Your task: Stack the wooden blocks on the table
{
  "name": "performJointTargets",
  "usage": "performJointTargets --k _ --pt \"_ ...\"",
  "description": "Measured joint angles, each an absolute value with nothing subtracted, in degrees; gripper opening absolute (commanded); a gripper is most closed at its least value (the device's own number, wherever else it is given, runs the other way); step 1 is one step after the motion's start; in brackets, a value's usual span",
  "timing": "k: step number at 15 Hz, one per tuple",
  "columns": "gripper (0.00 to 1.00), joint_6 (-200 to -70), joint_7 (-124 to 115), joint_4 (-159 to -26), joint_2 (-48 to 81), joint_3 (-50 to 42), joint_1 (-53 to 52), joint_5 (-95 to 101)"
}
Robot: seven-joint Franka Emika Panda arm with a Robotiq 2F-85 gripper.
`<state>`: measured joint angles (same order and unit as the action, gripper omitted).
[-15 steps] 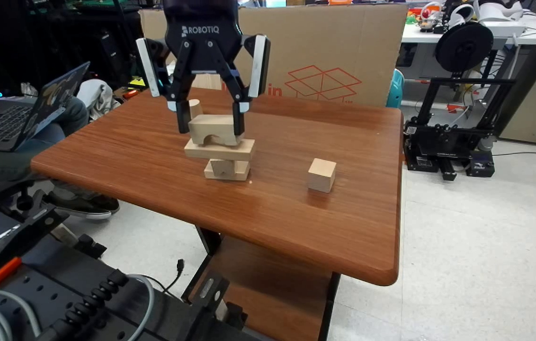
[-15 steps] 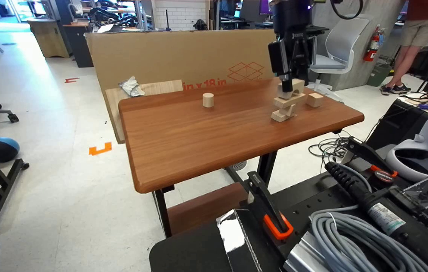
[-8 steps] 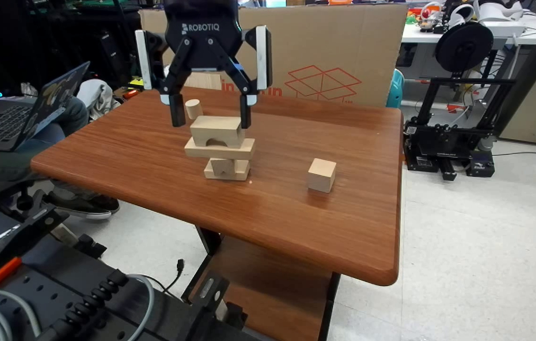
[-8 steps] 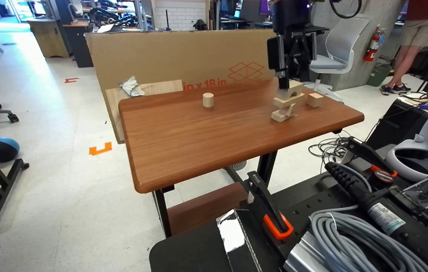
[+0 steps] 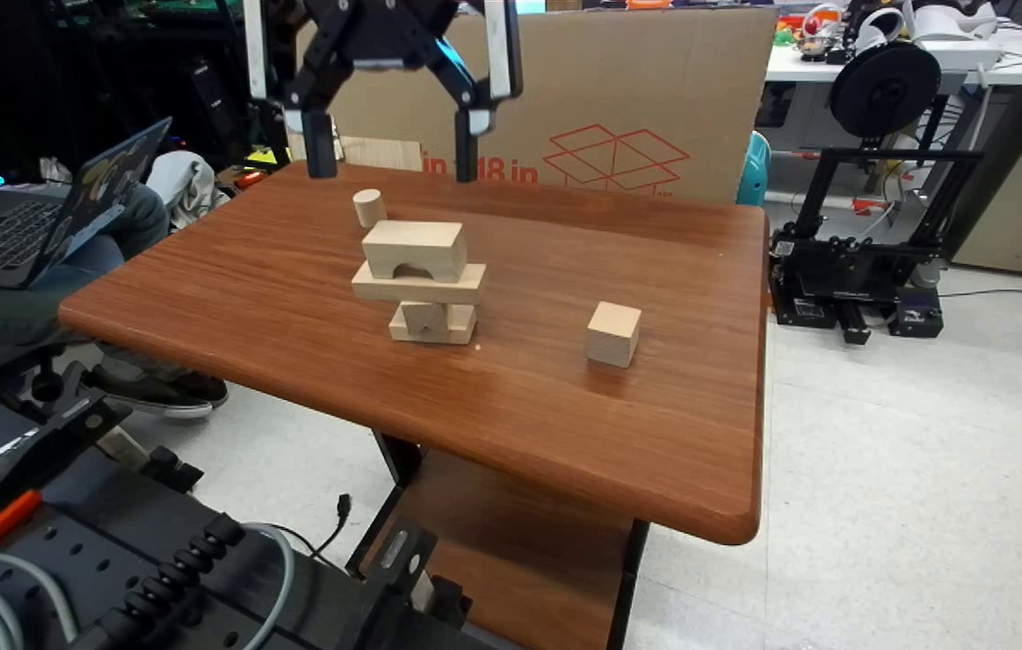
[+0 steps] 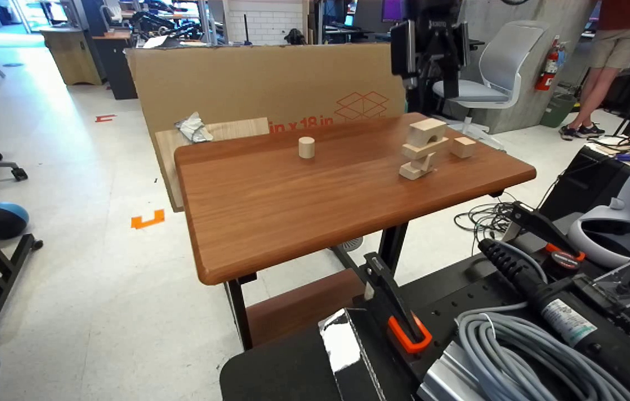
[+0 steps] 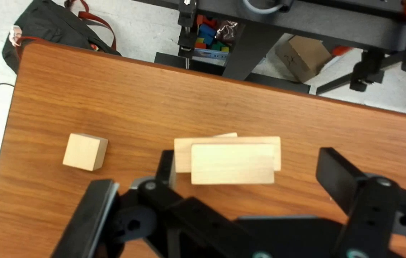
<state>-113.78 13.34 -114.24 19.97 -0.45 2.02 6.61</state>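
A stack of wooden blocks stands on the brown table (image 5: 556, 424). At its top sits an arched block (image 5: 412, 246), cut-out downward, on a flat plank (image 5: 419, 288). Under the plank are a small block (image 5: 425, 320) and a low base block (image 5: 460, 327). My gripper (image 5: 394, 171) hangs above the stack, open and holding nothing, its fingers (image 7: 335, 175) wide apart. From the wrist view the arched block (image 7: 232, 164) lies below, between the fingers, apart from both. A wooden cube (image 5: 613, 335) and a wooden cylinder (image 6: 306, 148) stand separately on the table.
A large cardboard sheet (image 6: 270, 83) stands along the table's back edge. A person with a laptop (image 5: 51, 208) sits beside the table. A black bench with clamps (image 6: 398, 312) and coiled cable (image 6: 521, 345) lies in front.
The fingers have spread, letting go of the arched block, and the gripper has risen straight up from it. The arched block rests on the plank; the other blocks have not moved.
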Motion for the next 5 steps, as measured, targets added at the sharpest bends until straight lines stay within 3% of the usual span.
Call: performJointTargets --k 5 --pt "1.00 -105.8 8.6 -110.2 13.6 -0.6 2.3 2.1"
